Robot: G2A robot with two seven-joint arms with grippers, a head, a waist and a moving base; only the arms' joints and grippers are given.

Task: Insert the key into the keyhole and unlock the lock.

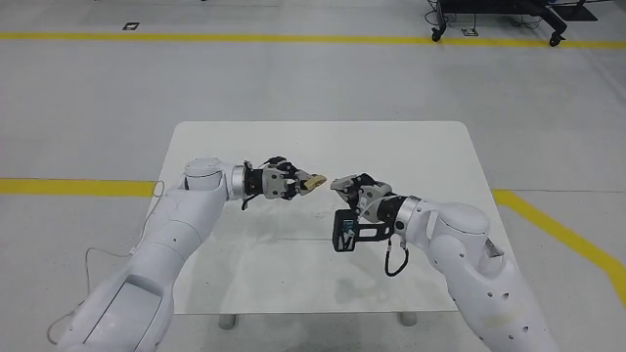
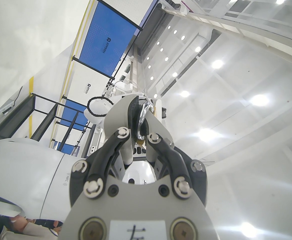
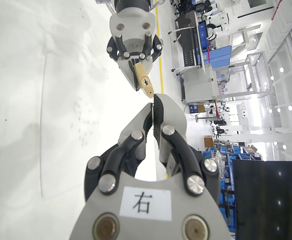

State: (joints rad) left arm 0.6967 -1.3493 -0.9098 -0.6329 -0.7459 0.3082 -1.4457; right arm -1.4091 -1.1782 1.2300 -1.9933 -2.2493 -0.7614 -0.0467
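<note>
Above white table [image 1: 411, 147] | left hand [image 1: 300, 182] grasps lock [image 3: 143, 82] | right hand [image 3: 153, 106] clenched | yellow-lined floor [image 1: 293, 78]

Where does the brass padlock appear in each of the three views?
Top view: the padlock over the table's middle, in the left end effector.
Left wrist view: its silver shackle between that end effector's fingers.
Right wrist view: brass body, keyhole facing the camera, beyond the right end effector.
Shared landmark: the left end effector gripping it.

White glossy arms [image 1: 176, 225], grey grippers [image 3: 154, 102] with black linkages [image 3: 183, 151], silver screws [image 3: 195, 183], ribbed black pads [image 3: 158, 116], black cable [image 1: 394, 259] at wrist.
</note>
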